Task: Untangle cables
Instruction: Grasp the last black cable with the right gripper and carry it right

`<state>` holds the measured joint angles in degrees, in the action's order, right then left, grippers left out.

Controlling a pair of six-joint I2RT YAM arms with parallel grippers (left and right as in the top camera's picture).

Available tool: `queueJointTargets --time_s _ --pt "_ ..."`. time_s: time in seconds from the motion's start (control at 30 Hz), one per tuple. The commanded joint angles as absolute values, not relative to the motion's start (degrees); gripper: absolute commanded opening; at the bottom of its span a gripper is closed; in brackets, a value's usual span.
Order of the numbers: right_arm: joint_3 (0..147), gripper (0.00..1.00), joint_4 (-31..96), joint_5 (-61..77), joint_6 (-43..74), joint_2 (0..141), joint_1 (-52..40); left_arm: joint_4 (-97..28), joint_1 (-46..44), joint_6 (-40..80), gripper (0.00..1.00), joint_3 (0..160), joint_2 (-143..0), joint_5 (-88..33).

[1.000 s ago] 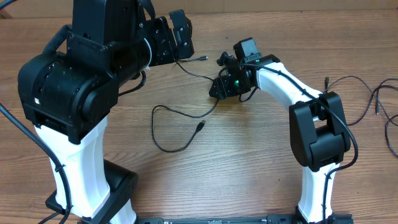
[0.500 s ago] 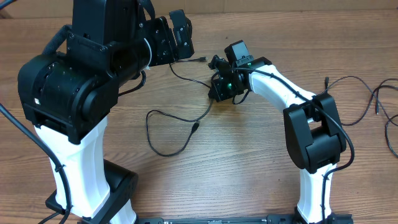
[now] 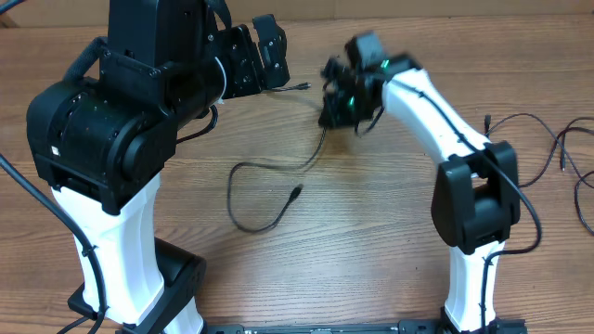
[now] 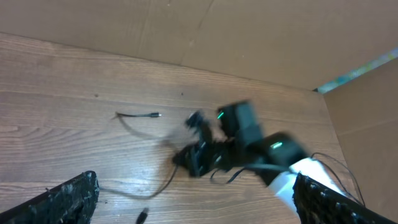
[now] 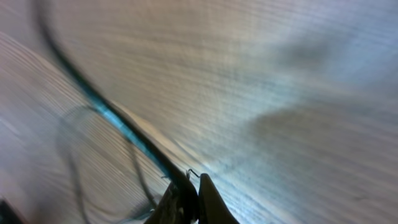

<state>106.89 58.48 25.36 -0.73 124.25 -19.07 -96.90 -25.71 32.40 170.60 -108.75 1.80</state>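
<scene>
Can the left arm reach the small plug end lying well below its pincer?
Probably yes: the left pincer is open and the plug end lies free on the table well below, with nothing between them.

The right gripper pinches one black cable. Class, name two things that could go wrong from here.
1. The right gripper pinches the cable at its very fingertips, in a blurred view: a fast pull may slip it free.
2. Its loop lies loose on the table: dragging could cinch it into a knot.
</scene>
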Motion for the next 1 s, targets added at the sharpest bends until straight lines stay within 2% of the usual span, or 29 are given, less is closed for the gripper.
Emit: queueJointTargets --time_s 0.0,0.27,0.53,0.97 --pt "119.6 0.04 63.2 26.1 -0.9 122.6 -17.5 -96.8 -25.5 31.2 1.00 170.7 -108.0 2.3" --pt "148.2 0.04 71.8 26.1 0.0 122.3 -16.6 -96.8 -25.5 31.2 1.00 170.7 -108.0 2.3" --pt "166.5 0.04 72.1 25.7 3.2 122.2 -16.6 -96.8 -25.5 31.2 1.00 170.7 -108.0 2.3" --pt "172.1 0.04 72.2 19.5 5.0 122.1 -13.3 -96.8 -25.5 31.2 0.99 170.7 -108.0 2.3"
